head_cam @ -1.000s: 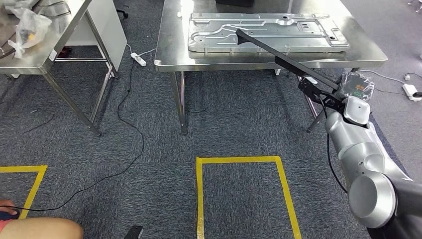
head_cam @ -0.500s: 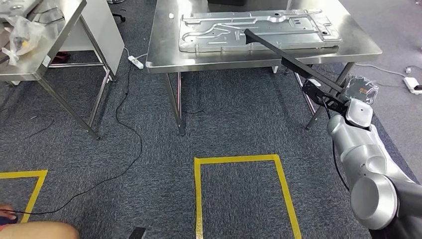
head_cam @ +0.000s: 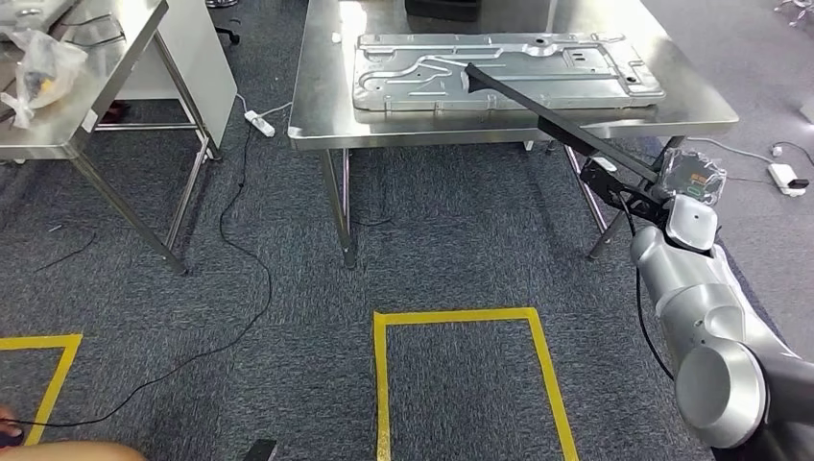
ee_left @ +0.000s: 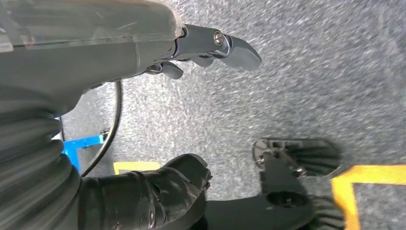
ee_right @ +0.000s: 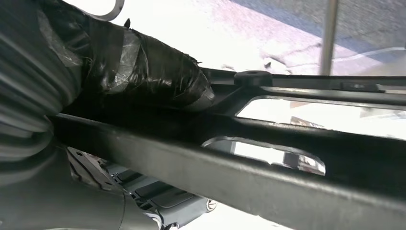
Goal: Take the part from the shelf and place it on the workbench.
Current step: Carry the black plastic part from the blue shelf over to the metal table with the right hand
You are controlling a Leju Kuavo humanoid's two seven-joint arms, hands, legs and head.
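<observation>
1. We've got the right hand [ee_right: 139, 81] wrapped around one end of the long black part [head_cam: 547, 120], probably so the free end can go in over the desk [head_cam: 317, 115] first
2. The part runs long axis from that hand up and across, far tip pointing over the desk's front edge and sitting above the grey metal panel [head_cam: 403, 72] lying on the desk; we can't tell if it touches
3. Left hand [ee_left: 191, 48] hangs well below the desk, over carpet, fingers loosely apart and holding nothing, likely because one hand is enough for this carry
</observation>
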